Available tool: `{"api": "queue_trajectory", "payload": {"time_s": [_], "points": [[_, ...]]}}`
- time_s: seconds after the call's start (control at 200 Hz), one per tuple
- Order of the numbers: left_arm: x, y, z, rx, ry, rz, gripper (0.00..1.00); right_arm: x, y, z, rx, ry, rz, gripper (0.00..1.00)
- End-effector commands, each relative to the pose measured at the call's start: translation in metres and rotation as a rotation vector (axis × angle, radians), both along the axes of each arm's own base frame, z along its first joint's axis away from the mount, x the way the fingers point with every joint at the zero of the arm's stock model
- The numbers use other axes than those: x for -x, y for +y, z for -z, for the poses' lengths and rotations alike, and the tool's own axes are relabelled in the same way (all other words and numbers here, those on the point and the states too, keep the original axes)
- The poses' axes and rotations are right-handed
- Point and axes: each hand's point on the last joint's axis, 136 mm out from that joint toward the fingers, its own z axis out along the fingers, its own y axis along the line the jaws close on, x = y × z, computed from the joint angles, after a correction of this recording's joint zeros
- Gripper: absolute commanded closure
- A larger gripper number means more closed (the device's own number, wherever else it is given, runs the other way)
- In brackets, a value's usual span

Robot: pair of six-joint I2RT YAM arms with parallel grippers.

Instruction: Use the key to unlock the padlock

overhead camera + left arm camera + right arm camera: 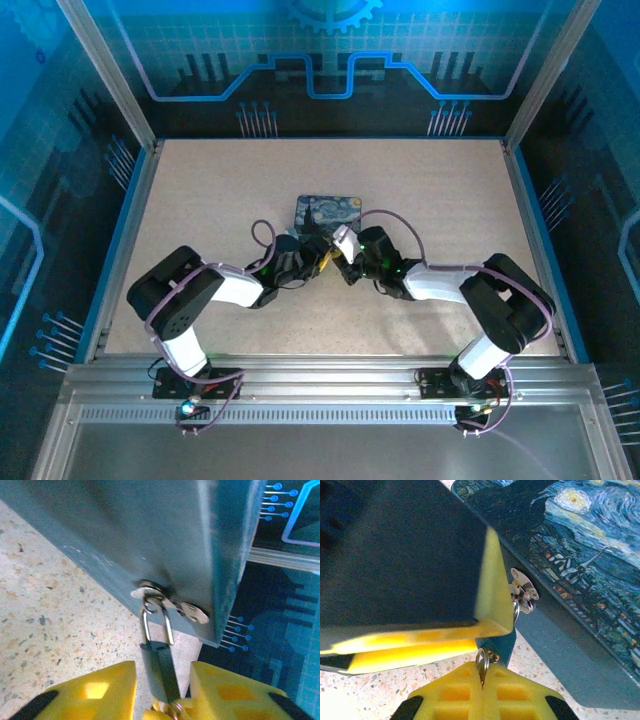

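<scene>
Your tin (pixel 328 212), the one with the Starry Night lid, lies near the middle of the table (pixel 200 200), a little toward the far edge. Both arms reach in and meet at the tin's near side.

You find the padlock (pixel 157 655) at that near side wall of the tin. Its thin shackle (pixel 145 625) passes through the shiny hasp tabs (pixel 195 613) on the tin, and its bluish body hangs away from the wall, toward the arms.

Your left gripper (pixel 163 680) has its yellow fingers (pixel 100 690) parted, one on each side of the padlock body. In the left wrist view a gap shows on both sides of the body, so the jaws stand partly open around the lock and hold nothing.

Your right gripper (pixel 482 677) has its two yellow pads pressed together. Between them they pinch the key (pixel 482 666), a small metal sliver with a ring at its head. The key points up at the underside of the padlock body, touching it or just beside it. You cannot tell from these views how far it sits in the keyhole. One finger of the left gripper crosses the right wrist view just above the key.
</scene>
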Motion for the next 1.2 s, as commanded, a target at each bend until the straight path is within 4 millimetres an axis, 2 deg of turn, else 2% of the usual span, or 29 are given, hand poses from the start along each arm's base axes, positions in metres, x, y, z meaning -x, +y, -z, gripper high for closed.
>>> {"api": "queue_trajectory", "payload": {"time_s": [0.0,0.18,0.405,0.59,0.73,0.835,0.99,1.196], "points": [[0.008,0.012,0.0,-0.06,-0.01,0.006,0.56,0.007,-0.002,0.011,-0.074,0.095,0.01,1.0],[0.016,0.039,-0.002,-0.166,-0.009,-0.017,0.48,0.008,-0.009,0.014,-0.158,0.183,0.043,1.0],[0.02,0.081,-0.022,-0.367,-0.041,-0.046,0.37,0.012,-0.02,0.02,-0.251,0.336,0.102,1.0],[0.02,0.114,-0.035,-0.501,-0.049,-0.067,0.19,0.017,-0.032,0.03,-0.286,0.451,0.174,1.0],[0.011,0.133,-0.032,-0.554,-0.027,-0.063,0.09,0.02,-0.042,0.035,-0.306,0.524,0.223,1.0],[-0.001,0.134,-0.03,-0.563,-0.025,-0.016,0.07,0.022,-0.048,0.041,-0.31,0.564,0.253,1.0],[-0.021,0.124,-0.038,-0.604,-0.073,0.042,0.07,0.025,-0.056,0.049,-0.323,0.617,0.288,0.97],[-0.049,0.105,-0.035,-0.633,-0.075,0.139,0.07,0.026,-0.06,0.054,-0.331,0.645,0.305,0.96]]}}
